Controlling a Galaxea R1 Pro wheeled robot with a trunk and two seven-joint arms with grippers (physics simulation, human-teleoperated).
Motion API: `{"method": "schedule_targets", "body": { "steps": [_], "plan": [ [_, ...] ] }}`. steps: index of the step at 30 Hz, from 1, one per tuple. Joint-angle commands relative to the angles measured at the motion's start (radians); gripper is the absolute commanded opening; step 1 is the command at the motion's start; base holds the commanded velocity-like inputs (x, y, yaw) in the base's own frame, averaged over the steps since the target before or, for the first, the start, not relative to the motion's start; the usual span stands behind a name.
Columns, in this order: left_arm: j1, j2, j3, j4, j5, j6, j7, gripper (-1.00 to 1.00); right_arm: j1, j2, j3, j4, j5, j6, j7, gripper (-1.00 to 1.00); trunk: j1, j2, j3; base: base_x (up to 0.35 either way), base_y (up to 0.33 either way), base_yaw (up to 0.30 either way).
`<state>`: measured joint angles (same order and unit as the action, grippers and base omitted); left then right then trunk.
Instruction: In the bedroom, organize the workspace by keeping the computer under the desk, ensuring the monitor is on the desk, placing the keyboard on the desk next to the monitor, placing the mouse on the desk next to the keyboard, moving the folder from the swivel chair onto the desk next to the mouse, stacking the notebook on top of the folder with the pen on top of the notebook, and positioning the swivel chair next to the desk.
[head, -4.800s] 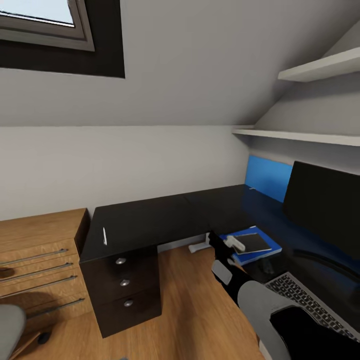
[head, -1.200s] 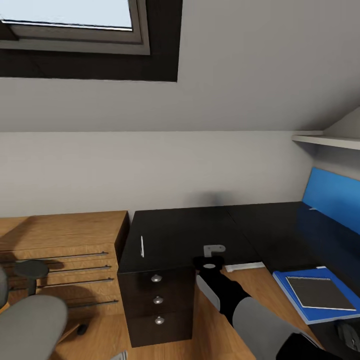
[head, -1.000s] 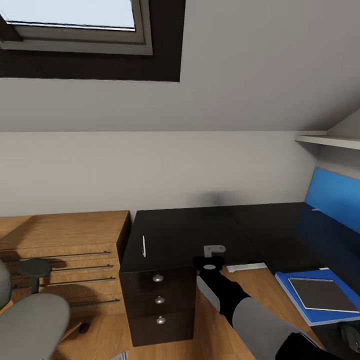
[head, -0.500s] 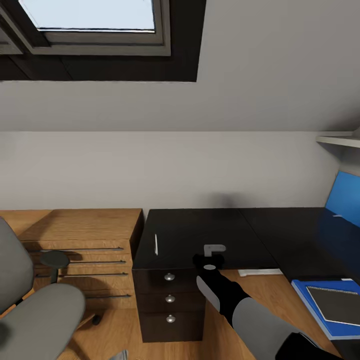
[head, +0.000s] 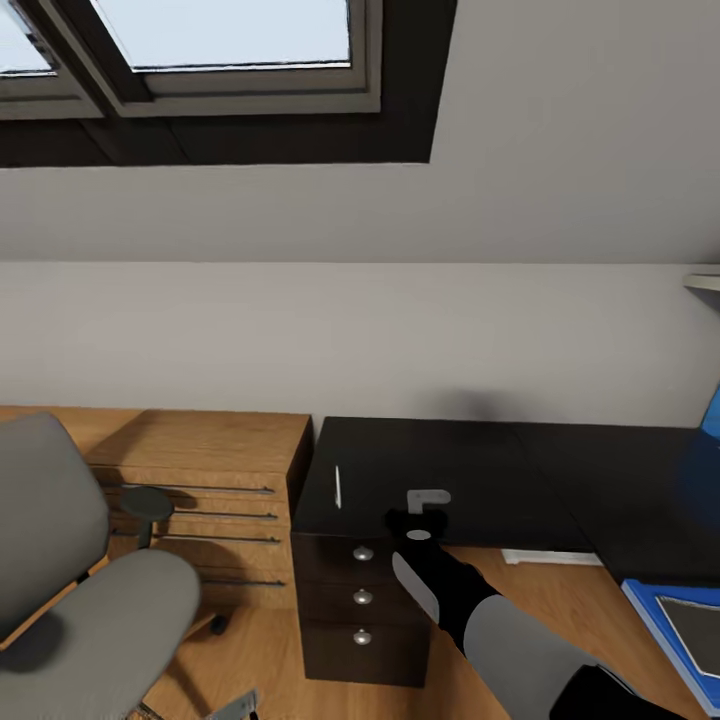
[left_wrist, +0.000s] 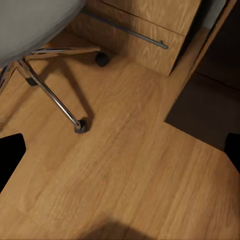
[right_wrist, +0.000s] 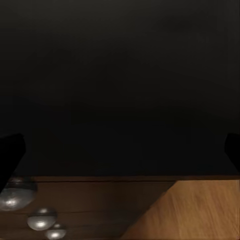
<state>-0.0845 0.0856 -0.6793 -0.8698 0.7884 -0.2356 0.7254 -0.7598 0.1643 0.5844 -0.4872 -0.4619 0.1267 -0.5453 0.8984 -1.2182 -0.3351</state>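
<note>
My right jaws (head: 428, 503) hang over the near edge of the black worktop (head: 470, 470), above its drawer column (head: 362, 610); the right wrist view shows a dark fingertip at each side edge, so the jaws stand wide apart, holding nothing and touching nothing that I can make out. My left jaws are also spread wide and empty, with one fingertip (left_wrist: 11, 155) at each side of the left wrist view, looking down on the wooden floor (left_wrist: 125, 170) beside the legs of the swivel chair (head: 90, 590).

The pen (head: 338, 487) lies on the worktop well to the left of my right jaws. The folder (head: 680, 625) with the notebook (head: 700, 635) on it sits at the far right edge of the head view.

The pen is thin and flat on a hard surface; a careless closing could flick it off the edge, so I judge that a square approach from above is needed. My forearm could also clip the worktop edge.
</note>
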Motion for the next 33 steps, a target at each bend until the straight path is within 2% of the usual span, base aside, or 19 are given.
{"method": "schedule_targets", "body": {
  "steps": [1,3,4,6,7,9,10,11,12,14,16,17,20,33],
  "plan": [
    [-0.002,0.001,-0.006,-0.001,0.009,-0.007,0.005,1.00,-0.001,-0.001,0.008,-0.002,-0.004,0.007,-0.009,1.00,0.000,-0.001,-0.001,0.000,0.000,0.189],
    [-0.002,0.003,-0.003,-0.016,0.009,-0.006,0.002,1.00,-0.001,-0.002,0.007,-0.002,-0.004,0.008,-0.009,1.00,0.000,-0.001,-0.001,0.000,0.000,0.187],
    [-0.002,0.018,-0.001,-0.057,0.010,-0.001,0.003,1.00,-0.001,-0.002,0.008,-0.002,-0.004,0.007,-0.009,1.00,0.000,-0.001,-0.001,0.000,0.000,0.185],
    [-0.002,0.080,-0.006,-0.196,0.015,0.013,0.006,1.00,-0.001,-0.002,0.007,-0.002,-0.004,0.008,-0.009,1.00,0.000,-0.001,-0.001,0.000,0.000,0.183],
    [-0.002,0.097,-0.007,-0.230,0.017,0.021,0.007,1.00,-0.001,-0.002,0.008,-0.002,-0.004,0.008,-0.009,1.00,0.000,-0.001,-0.001,0.000,0.000,0.183],
    [-0.002,0.158,-0.009,-0.365,0.029,0.093,0.010,1.00,-0.001,-0.002,0.007,-0.002,-0.004,0.008,-0.009,1.00,0.000,-0.001,-0.001,0.000,0.000,0.182],
    [-0.002,0.171,-0.008,-0.397,0.037,0.119,0.010,1.00,-0.001,-0.002,0.008,-0.002,-0.004,0.008,-0.009,1.00,0.000,-0.001,-0.001,0.000,0.000,0.179],
    [-0.001,0.191,-0.005,-0.459,0.057,0.175,0.011,1.00,-0.001,-0.002,0.008,-0.002,-0.004,0.008,-0.009,1.00,0.000,-0.001,-0.001,0.000,0.000,0.153],
    [-0.001,0.198,-0.002,-0.488,0.070,0.202,0.012,1.00,-0.001,-0.002,0.008,-0.002,-0.004,0.008,-0.009,1.00,0.000,-0.001,-0.001,0.000,0.000,0.129],
    [-0.001,0.208,0.009,-0.537,0.097,0.250,0.013,1.00,-0.001,-0.002,0.008,-0.002,-0.005,0.008,-0.009,1.00,0.000,-0.001,-0.001,0.000,0.000,0.093],
    [-0.001,0.216,0.045,-0.586,0.128,0.296,0.014,1.00,-0.001,-0.002,0.008,-0.002,-0.005,0.008,-0.008,1.00,0.000,-0.001,-0.001,0.000,0.000,0.048],
    [-0.002,0.218,0.132,-0.624,0.154,0.332,0.013,1.00,-0.001,-0.002,0.008,-0.002,-0.006,0.008,0.005,1.00,0.000,-0.001,-0.001,0.000,0.000,0.014],
    [-0.002,0.217,0.183,-0.636,0.165,0.345,0.011,1.00,-0.001,-0.003,0.007,-0.002,-0.005,0.008,0.047,1.00,0.000,-0.001,-0.001,0.011,0.004,0.007],
    [-0.001,0.222,0.199,-0.604,0.165,0.345,0.012,1.00,-0.001,-0.004,0.005,-0.003,-0.006,0.008,0.069,1.00,0.000,-0.001,-0.001,0.140,0.082,0.001]
  ]
}}
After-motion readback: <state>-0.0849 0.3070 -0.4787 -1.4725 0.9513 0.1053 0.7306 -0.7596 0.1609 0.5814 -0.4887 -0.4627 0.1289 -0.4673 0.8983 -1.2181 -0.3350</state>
